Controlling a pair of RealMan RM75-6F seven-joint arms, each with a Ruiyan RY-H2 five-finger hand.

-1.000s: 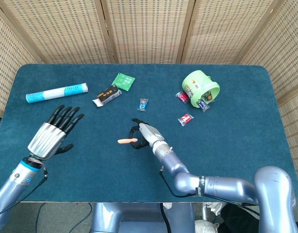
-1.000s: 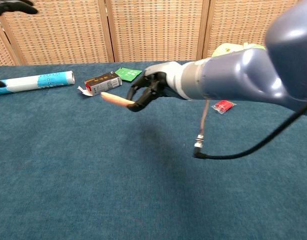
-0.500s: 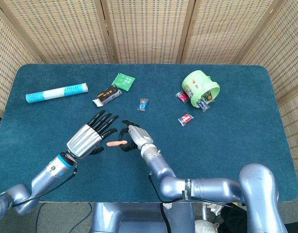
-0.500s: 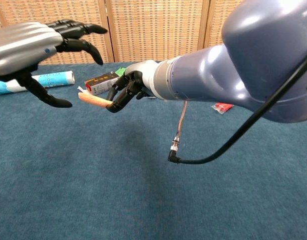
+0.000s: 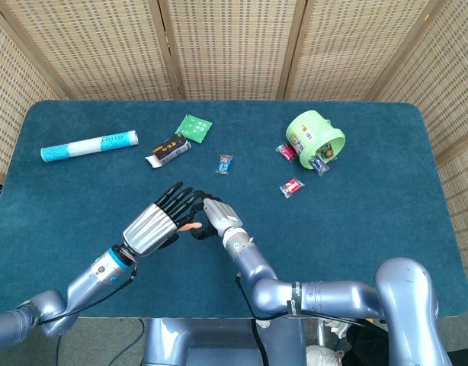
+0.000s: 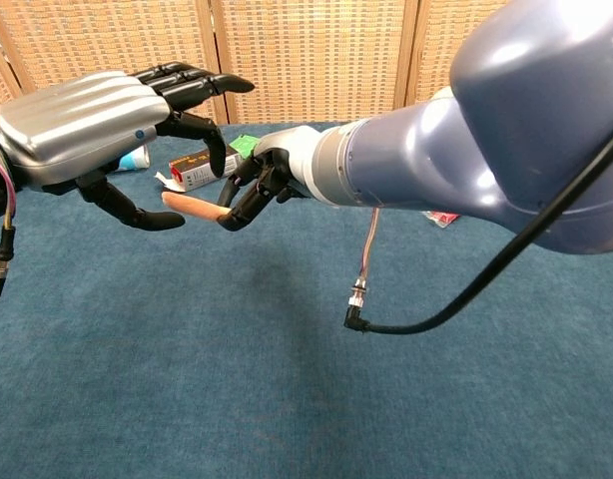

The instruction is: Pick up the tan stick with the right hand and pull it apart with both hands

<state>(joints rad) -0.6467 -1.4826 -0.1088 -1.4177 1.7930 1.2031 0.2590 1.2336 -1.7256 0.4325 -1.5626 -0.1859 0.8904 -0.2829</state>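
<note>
The tan stick (image 6: 192, 205) is lifted above the blue desk (image 5: 371, 229), pinched at one end by the fingertips of the right robot hand (image 6: 255, 186), which is clamped on it. The left robot hand (image 6: 107, 125) has its fingers spread apart around the free end of the stick, with the thumb below and the other fingers above, and it seems to hold nothing yet; from the head view its fingers cover only the free end of the stick, so I cannot tell if they touch it. The risk I see is that the left robot hand closes on a very short part of the free end, and then the fingers can slip off when the pull begins. Also the right robot hand holds the stick only by the tips, so a pull that is not along the stick could twist it out of the pinch and let it drop to the desk. The stick lies almost level, its long axis running across the robot from right to left, and the free end points toward the left robot hand, slightly higher in the chest view.
</note>
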